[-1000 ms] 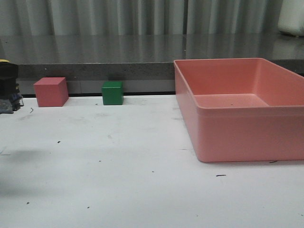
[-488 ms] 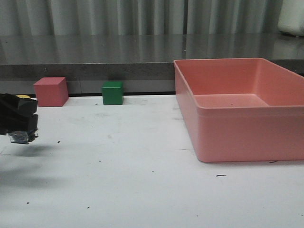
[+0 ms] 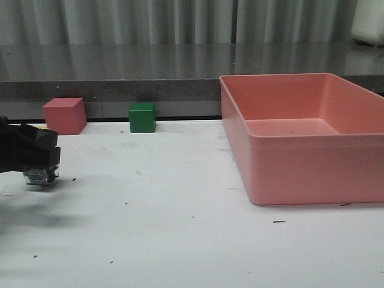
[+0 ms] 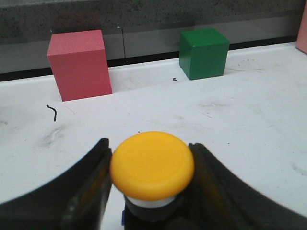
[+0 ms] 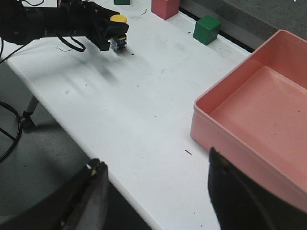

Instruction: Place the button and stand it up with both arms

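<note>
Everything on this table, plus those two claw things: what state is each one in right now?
Button: upright, yellow cap up, gripped just above the table.
Left end effector: shut on the button.
Right end effector: open, holding nothing, well away from the button.
Pink bin: upright, nothing in it.
Green cube: resting at the table's back edge.
Pink cube: resting at the back edge.

Setting: robotics lab or test bench. Evidence: plain white table (image 3: 180, 228), scuffed and speckled with dark marks, filling the lower frame; grey speckled ledge (image 3: 120, 72) across the upper frame, pale pleated curtain (image 3: 150, 21) above it; staged props only: 1 pink cube (image 3: 63, 116) and 1 green cube (image 3: 142, 117) at upper left, 1 pink bin (image 3: 312, 168) at right.
</note>
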